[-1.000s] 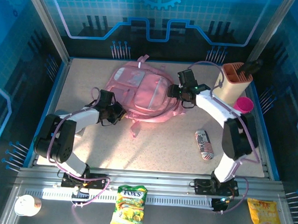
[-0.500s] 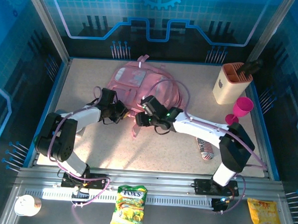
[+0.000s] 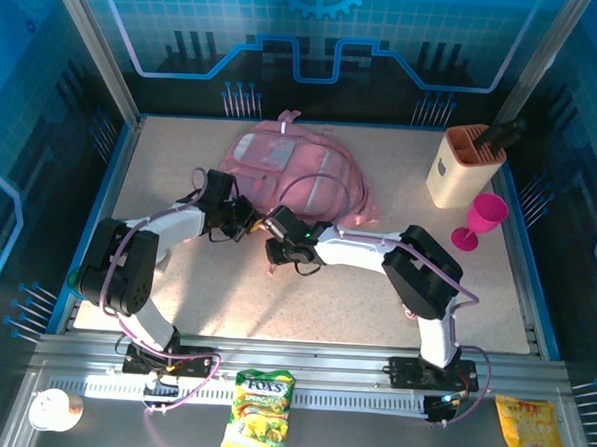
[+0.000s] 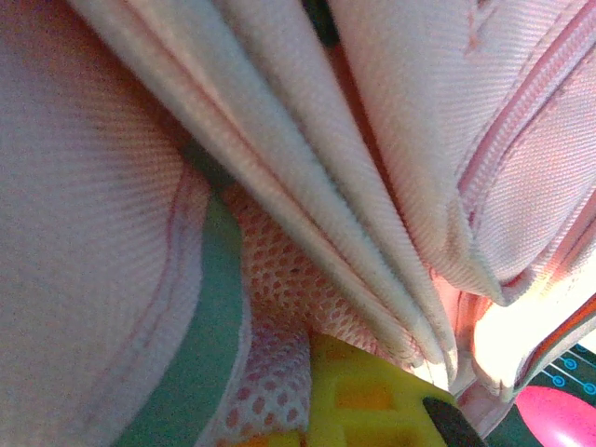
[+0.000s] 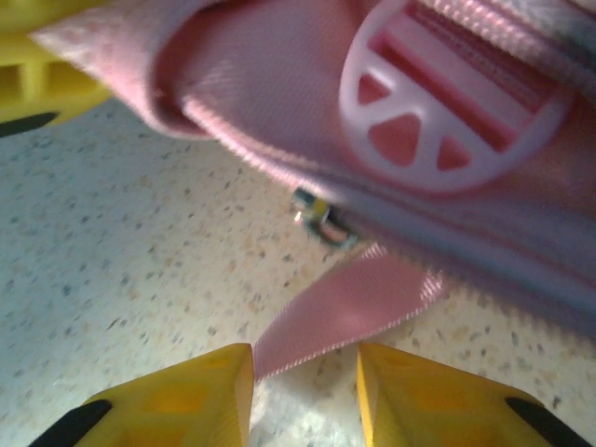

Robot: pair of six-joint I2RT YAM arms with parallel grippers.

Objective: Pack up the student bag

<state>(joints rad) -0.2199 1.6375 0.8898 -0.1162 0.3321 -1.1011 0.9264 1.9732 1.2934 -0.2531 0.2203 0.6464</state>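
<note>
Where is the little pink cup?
In the top view, the pink cup stands on the right side of the table, close beside the beige holder and on its near side.

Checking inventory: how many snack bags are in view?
2: FOX'S bag mid-way along the front metal ledge, yellow bag at its right end; others could be hidden.

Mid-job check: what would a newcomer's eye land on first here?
The big pink student bag lies toward the back of the table. At its near edge the right gripper stands open astride a loose pink strap, and the left gripper is pressed into the bag's folds. Next, the green candy bag on the front rail.
</note>
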